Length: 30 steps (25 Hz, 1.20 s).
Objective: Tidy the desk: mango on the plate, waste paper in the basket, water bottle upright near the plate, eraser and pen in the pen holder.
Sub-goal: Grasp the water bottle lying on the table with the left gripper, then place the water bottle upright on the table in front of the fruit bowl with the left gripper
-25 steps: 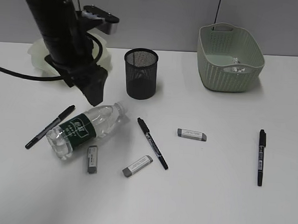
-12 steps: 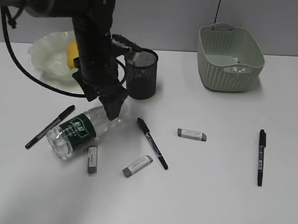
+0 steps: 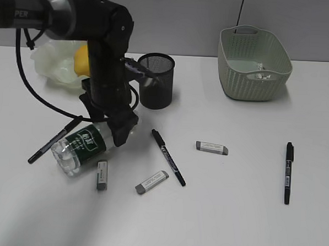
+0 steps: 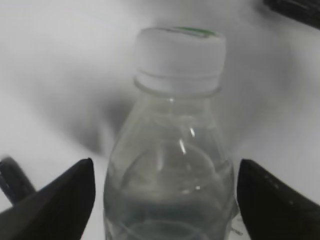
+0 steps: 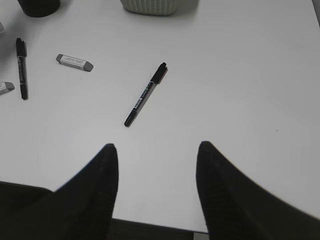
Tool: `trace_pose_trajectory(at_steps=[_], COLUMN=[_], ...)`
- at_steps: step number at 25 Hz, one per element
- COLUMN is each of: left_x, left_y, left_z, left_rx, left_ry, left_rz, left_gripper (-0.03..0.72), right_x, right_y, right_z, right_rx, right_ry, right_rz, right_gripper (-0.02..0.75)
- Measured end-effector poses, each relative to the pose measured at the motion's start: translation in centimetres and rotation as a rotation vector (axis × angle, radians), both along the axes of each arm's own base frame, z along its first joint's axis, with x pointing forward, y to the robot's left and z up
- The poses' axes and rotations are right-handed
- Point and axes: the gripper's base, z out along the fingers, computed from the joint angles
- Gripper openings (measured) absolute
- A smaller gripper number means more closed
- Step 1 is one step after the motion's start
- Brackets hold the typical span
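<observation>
We see the left black arm bent steeply down, its end effector (image 3: 121, 133) spread wide, straddling the lying clear plastic water bottle (image 3: 86, 143) at its neck.

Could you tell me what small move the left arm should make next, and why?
Probably close the left gripper on the water bottle. The bottle lies on its side on the desk, and the left wrist view shows the open fingers on either side of its shoulder, below the cap.

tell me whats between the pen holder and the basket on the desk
Nothing: in the exterior view the desk is bare between the pen holder and the basket.
</observation>
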Motion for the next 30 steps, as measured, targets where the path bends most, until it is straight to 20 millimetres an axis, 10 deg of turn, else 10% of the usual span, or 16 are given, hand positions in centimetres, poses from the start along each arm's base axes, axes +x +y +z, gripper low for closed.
trace_pose_trajectory(at_steps=[21, 30], left_x=[0.1, -0.4], left_y=[0.0, 0.3], left_z=[-1.0, 5.1], left_rx=[0.016, -0.057], left_ry=[0.015, -0.102], left_rz=[0.031, 0.032], left_gripper=[0.505, 0.505], right_x=[0.0, 0.0], right_y=[0.0, 0.0], right_z=[-0.1, -0.1], right_rx=[0.0, 0.0], right_ry=[0.0, -0.001], right_rz=[0.0, 0.0], right_gripper=[0.405, 0.405])
